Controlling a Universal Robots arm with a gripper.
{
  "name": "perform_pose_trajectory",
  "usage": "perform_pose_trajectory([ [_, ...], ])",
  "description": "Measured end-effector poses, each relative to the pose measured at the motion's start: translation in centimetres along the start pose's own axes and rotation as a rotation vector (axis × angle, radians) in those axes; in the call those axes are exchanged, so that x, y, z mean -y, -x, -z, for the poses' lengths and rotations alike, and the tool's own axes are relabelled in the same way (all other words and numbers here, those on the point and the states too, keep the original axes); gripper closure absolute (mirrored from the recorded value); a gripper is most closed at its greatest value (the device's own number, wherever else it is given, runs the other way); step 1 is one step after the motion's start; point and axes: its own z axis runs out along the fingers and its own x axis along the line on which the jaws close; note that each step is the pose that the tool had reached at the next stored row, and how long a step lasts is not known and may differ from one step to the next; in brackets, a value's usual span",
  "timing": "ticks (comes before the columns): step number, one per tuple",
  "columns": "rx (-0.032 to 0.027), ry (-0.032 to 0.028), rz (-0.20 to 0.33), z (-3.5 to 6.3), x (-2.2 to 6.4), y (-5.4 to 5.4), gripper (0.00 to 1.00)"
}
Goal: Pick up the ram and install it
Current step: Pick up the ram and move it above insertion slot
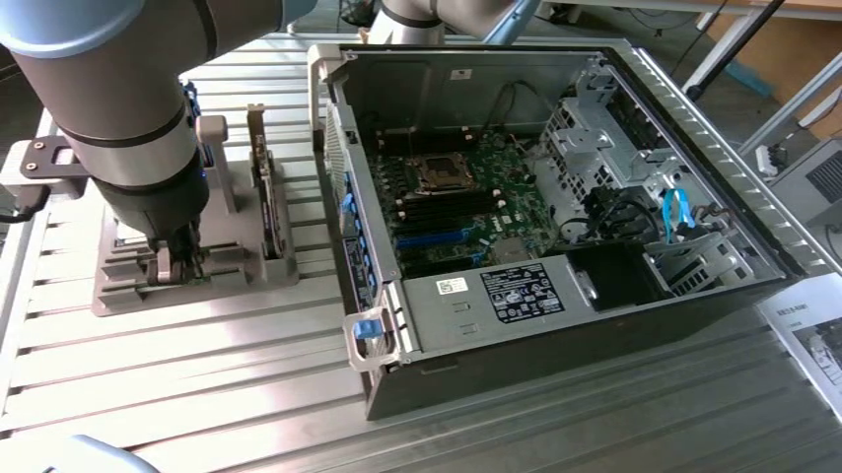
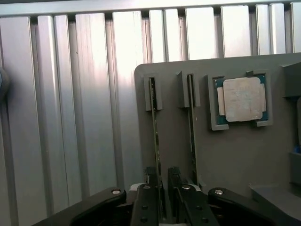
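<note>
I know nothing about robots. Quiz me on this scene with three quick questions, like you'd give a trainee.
1. True or false: the jaws stand open, one on each side of a ram stick in the grey holder.
2. How many sticks stand on edge in that holder? A) one B) two C) four
3. Fill in: the holder's square recess holds a silver ____.
Key: 1 true; 2 B, counting the second stick; 3 processor chip.
</note>
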Motion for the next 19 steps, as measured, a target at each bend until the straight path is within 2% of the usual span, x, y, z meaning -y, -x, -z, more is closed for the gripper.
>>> perform_pose_trajectory([
  [19,-0.0001,0.0001,0.000,-0.87,0.03,-0.02,0.76],
])
